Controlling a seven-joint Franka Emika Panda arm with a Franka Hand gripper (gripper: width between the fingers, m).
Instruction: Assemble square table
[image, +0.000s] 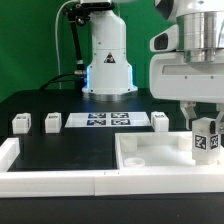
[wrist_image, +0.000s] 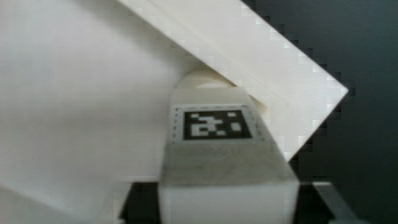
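Exterior view: at four o'clock, my gripper (image: 204, 128) is clamped on a tagged leg block (image: 206, 142), set upright in the three o'clock corner of the rimmed square table slab (image: 150, 160). Wrist view: the leg block (wrist_image: 217, 125) points toward twelve o'clock, into the slab's corner.

Arm (image: 196, 36) reaches straight down, fingers (image: 191, 118) partly closed, clamping a leg block (image: 205, 139)

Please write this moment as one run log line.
fingers: shut on leg block | leg block: upright at square table slab corner | loose legs: three, on both sides of marker board
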